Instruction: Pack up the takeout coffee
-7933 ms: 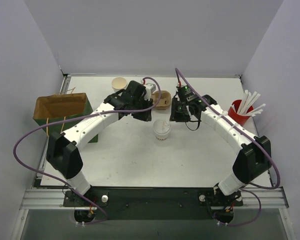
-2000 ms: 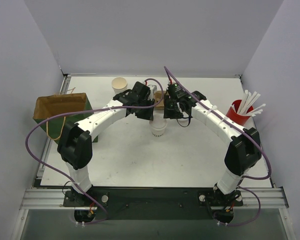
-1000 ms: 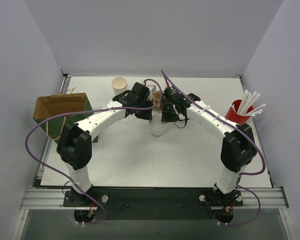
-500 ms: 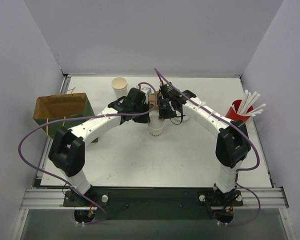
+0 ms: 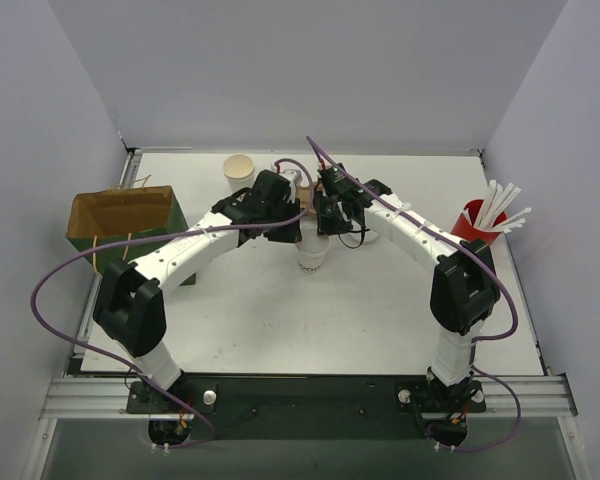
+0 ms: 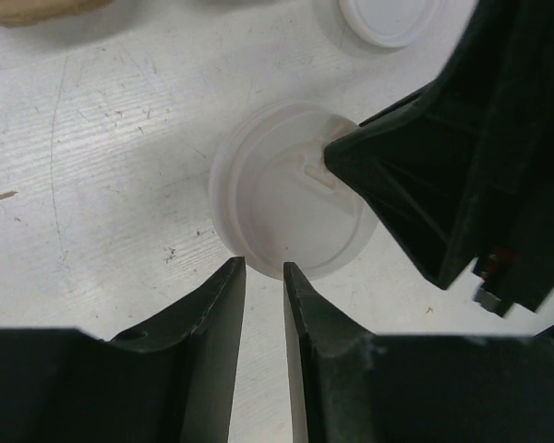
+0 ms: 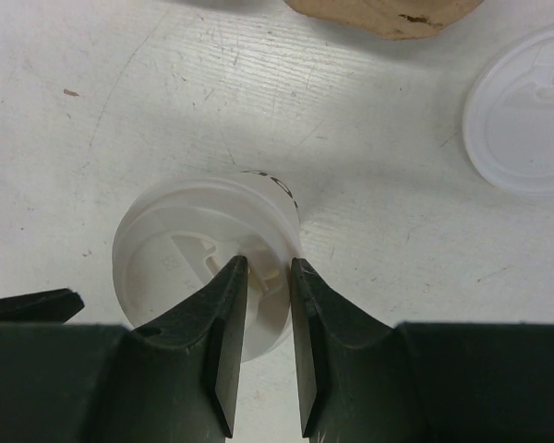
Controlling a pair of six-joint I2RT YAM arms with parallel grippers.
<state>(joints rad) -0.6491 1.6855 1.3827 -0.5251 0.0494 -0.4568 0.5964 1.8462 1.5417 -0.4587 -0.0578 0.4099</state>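
Observation:
A white paper cup with a whitish lid [image 5: 312, 256] stands mid-table; it also shows in the left wrist view [image 6: 286, 189] and the right wrist view [image 7: 203, 263]. My left gripper [image 5: 292, 228] is part open and empty, its tips [image 6: 263, 269] at the cup's near rim. My right gripper [image 5: 325, 226] is shut, its tips [image 7: 268, 272] resting on the lid by its right rim. An open cup [image 5: 239, 170] without a lid stands at the back. A loose lid [image 7: 526, 115] lies on the table, also in the left wrist view [image 6: 392, 14].
A green paper bag [image 5: 123, 214] stands open at the left edge. A red cup of white straws [image 5: 477, 226] is at the right. The brown cardboard carrier [image 5: 312, 193] sits behind the grippers, mostly hidden; its edge shows in the right wrist view [image 7: 388, 14].
Both grippers have closed in over the lidded cup, the right one moving left. The cup has shifted slightly to the left.

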